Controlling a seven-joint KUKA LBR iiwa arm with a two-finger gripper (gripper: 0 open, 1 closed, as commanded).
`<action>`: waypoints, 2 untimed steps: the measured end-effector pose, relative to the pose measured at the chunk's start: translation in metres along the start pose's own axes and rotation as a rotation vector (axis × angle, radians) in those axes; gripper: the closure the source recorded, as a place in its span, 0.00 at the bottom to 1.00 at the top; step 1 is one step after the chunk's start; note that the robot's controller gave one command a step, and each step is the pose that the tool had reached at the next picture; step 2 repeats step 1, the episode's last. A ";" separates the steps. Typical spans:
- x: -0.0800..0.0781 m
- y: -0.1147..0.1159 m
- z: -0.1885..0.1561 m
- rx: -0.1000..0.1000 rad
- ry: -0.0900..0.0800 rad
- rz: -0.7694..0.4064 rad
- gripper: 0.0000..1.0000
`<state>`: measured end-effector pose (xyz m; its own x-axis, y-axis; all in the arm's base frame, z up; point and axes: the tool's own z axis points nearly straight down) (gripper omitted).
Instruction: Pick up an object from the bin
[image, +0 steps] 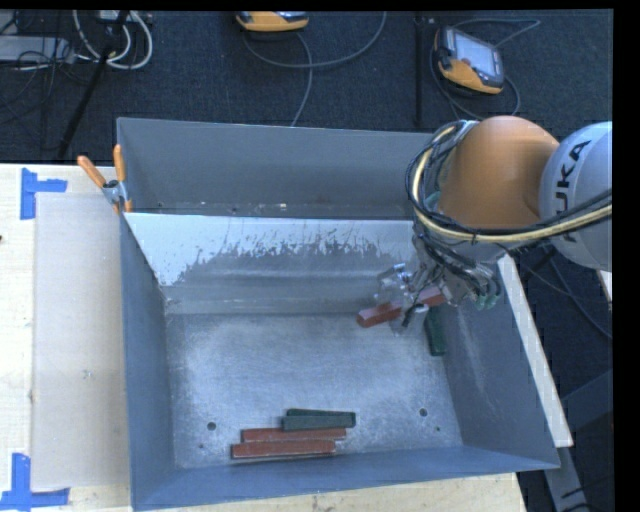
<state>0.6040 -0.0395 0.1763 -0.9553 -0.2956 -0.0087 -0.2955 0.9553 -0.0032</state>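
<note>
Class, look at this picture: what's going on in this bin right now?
The robot arm's gripper is down in the far right corner of the bin, right at a reddish-brown bar, with a dark green piece beside it. A few more bars lie together by the near wall.

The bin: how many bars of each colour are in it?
Red-brown bars: 3 (two side by side low in the view, one at the claw)
Dark green bars: 2 (one right next to those two, one just right of the claw)
Total: 5
</note>
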 end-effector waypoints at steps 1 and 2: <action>-0.011 0.003 -0.096 0.000 -0.002 -0.020 1.00; -0.011 0.003 -0.096 0.000 -0.002 -0.020 1.00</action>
